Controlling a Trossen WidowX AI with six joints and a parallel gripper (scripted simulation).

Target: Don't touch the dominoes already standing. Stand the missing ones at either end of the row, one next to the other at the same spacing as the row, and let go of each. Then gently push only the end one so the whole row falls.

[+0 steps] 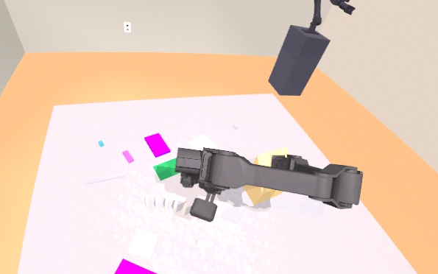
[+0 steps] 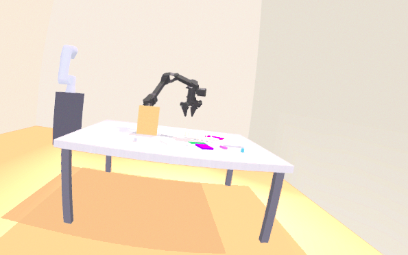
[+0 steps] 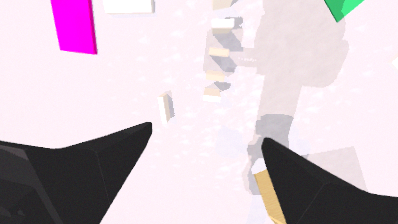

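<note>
Several cream dominoes (image 1: 166, 203) (image 3: 219, 51) stand in a spaced row. In the top view the row's right end is partly hidden by my gripper. A lone domino (image 1: 205, 243) (image 3: 165, 107) lies apart from that end. My gripper (image 2: 188, 115) (image 3: 206, 134) is open with nothing between its fingers. It points down, high above the table. In the wrist view its fingertips are below the near end of the row, and the lone domino is just above the left fingertip.
A tan pedestal (image 1: 263, 193) (image 2: 148, 120) stands under the arm's base. Flat on the table (image 2: 173, 158) are a green block (image 1: 165, 169), magenta plates (image 1: 157, 144) (image 3: 75, 25), a white square (image 1: 143, 243), a pink piece (image 1: 128, 156) and a thin rod (image 1: 105, 179). A small cyan block (image 1: 101, 143) sits farther left.
</note>
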